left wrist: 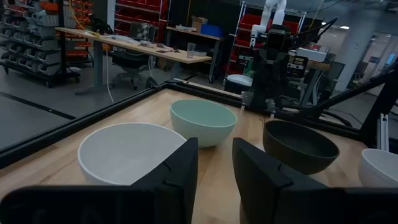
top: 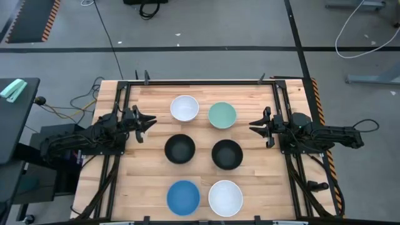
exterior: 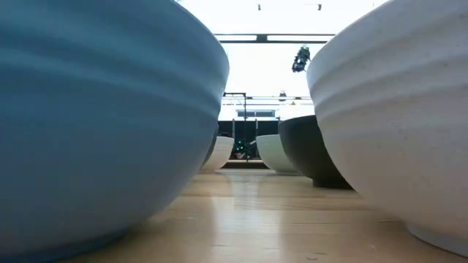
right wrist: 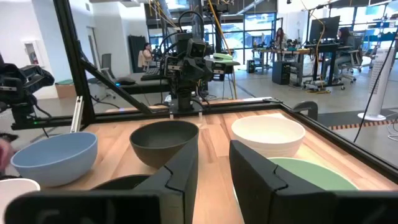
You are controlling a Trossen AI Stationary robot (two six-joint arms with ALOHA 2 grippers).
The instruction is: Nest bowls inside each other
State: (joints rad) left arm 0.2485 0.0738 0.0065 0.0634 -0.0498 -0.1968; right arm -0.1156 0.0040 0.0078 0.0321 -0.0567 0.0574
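Six bowls sat on the wooden table [top: 140, 181] when we looked, laid out in three pairs and none of them nested. Taking the mint green bowl [top: 222, 115] as our marker: one white bowl [top: 184, 108] was just beside it on the left arm's side, a black bowl [top: 227, 154] sat right below it toward the table's near edge, and the other black bowl [top: 180, 149] was diagonal from it, under that white one. Further down past the black pair we had the blue bowl [top: 184, 197] and the second white bowl [top: 225, 197] side by side, well apart from the mint one. The left gripper [top: 149, 123] hung at the left side of the table, beyond the white bowl from the mint one, fingers a narrow gap apart and holding nothing. The right gripper [top: 255, 125] was near the mint bowl on its other side, not touching it, also slightly open and empty. From table level the blue and white bowls filled most of what we could see.
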